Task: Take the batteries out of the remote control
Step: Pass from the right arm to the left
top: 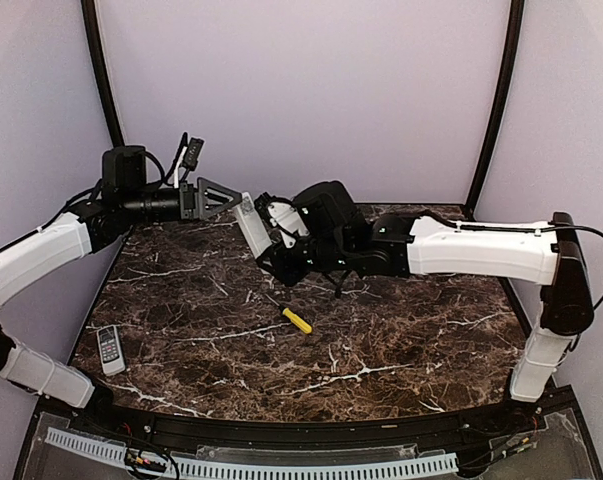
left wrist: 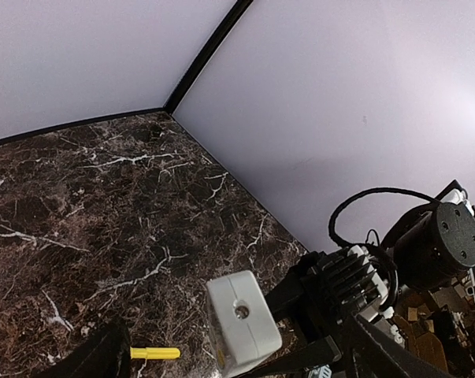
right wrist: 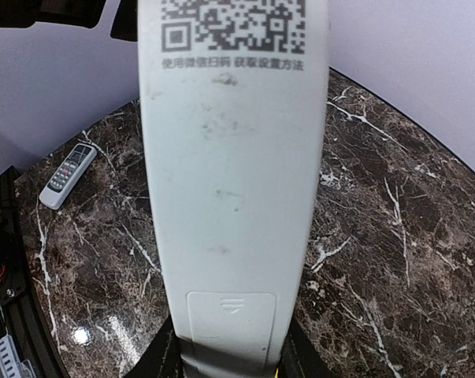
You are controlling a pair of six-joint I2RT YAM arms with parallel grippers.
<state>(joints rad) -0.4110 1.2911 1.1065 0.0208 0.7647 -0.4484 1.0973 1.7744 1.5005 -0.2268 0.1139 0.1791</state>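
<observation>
My right gripper (top: 284, 232) is shut on the lower end of a long white remote control (top: 252, 227) and holds it up above the table. In the right wrist view the remote control's (right wrist: 233, 181) back faces the camera, with a QR code at its top and the battery cover (right wrist: 231, 319) closed between my fingers (right wrist: 160, 356). The batteries are hidden. My left gripper (top: 221, 202) is open, level with the remote's free end. From the left wrist, that end (left wrist: 241, 319) sits between the wide-apart jaws without touching them.
A small grey remote (top: 109, 348) lies near the table's front left edge, also visible from the right wrist (right wrist: 68, 175). A yellow-handled screwdriver (top: 297, 320) lies mid-table below the held remote, its handle (left wrist: 154, 353) showing from the left wrist. Purple walls enclose the table.
</observation>
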